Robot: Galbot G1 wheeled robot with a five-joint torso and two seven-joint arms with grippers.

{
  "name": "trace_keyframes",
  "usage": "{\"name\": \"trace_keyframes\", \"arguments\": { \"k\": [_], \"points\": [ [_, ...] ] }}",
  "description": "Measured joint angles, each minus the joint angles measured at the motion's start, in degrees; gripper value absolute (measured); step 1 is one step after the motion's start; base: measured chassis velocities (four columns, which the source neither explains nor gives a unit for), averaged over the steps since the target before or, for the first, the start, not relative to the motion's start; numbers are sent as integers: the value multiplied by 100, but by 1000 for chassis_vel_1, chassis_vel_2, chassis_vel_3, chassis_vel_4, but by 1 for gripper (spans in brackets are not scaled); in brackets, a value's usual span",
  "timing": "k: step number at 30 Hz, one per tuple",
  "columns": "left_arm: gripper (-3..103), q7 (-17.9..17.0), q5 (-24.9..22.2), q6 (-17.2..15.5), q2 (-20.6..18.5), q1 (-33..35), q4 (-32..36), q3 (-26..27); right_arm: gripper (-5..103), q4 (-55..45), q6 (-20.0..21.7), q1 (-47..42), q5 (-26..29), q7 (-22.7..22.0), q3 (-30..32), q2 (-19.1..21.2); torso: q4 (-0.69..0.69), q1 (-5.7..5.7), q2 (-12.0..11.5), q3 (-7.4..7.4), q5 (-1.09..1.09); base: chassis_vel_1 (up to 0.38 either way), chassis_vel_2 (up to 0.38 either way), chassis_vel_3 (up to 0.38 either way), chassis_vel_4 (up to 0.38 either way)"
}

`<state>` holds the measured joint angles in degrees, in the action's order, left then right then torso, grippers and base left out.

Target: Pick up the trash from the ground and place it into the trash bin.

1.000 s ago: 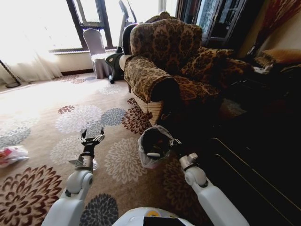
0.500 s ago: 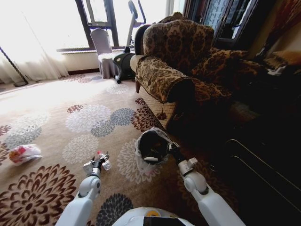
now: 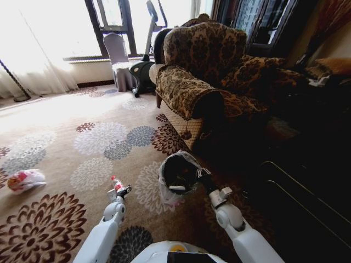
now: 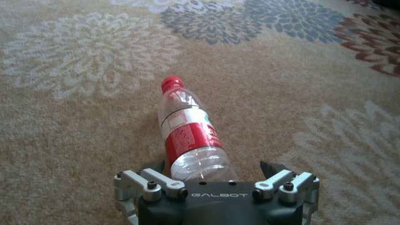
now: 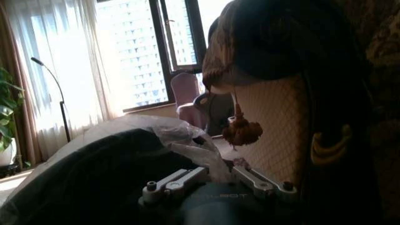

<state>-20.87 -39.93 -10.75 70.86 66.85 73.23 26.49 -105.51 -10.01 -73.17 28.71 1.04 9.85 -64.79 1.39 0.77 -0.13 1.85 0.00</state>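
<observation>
A small clear plastic bottle [image 4: 190, 140] with a red cap and red label lies on the flowered carpet. My left gripper [image 4: 212, 172] is low over it and open, one finger on each side of the bottle's base, with gaps between them and the bottle. In the head view the bottle [image 3: 115, 183] pokes out just beyond the left gripper [image 3: 123, 191]. The trash bin [image 3: 178, 174], black with a crinkled bag, stands to the right. My right gripper [image 3: 204, 175] is shut on its rim. The right wrist view shows the right gripper [image 5: 216, 177] pinching the bag [image 5: 172, 133]. A crumpled white-and-red wrapper [image 3: 24, 179] lies far left.
A big patterned armchair [image 3: 197, 76] stands just behind the bin, its tassel [image 5: 240, 131] hanging close to my right gripper. Dark furniture [image 3: 307, 181] fills the right side. A covered chair [image 3: 116, 52] and an exercise machine [image 3: 143, 68] are by the window. Open carpet [image 3: 82, 137] lies left.
My left arm has come down from carpet-clear height to the bottle, fingers now straddling its base. The right gripper still holds the bin. The head camera shifted.
</observation>
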Motion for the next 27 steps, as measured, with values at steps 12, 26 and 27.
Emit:
{"name": "trace_keyframes", "arguments": {
  "k": [12, 26, 27],
  "points": [
    [82, 312, 21, 258, 27, -417, -803, -105, 0, -40, -5, -104, -5, 0, 43, 13, -1, 0, 0, 0, 0, 0, 0, 0, 0],
    [42, 305, -455, 343, 45, -54, -96, 55, 0, -20, -9, -3, 24, 0, 20, 31, -1, 0, 0, 0, -2, 0, 0, 0, 0],
    [39, 266, -695, 375, 45, 67, 257, 115, 0, 38, -9, 92, 50, 1, 2, 33, -1, 0, 0, 0, -1, 0, 0, 0, 0]
  ]
}}
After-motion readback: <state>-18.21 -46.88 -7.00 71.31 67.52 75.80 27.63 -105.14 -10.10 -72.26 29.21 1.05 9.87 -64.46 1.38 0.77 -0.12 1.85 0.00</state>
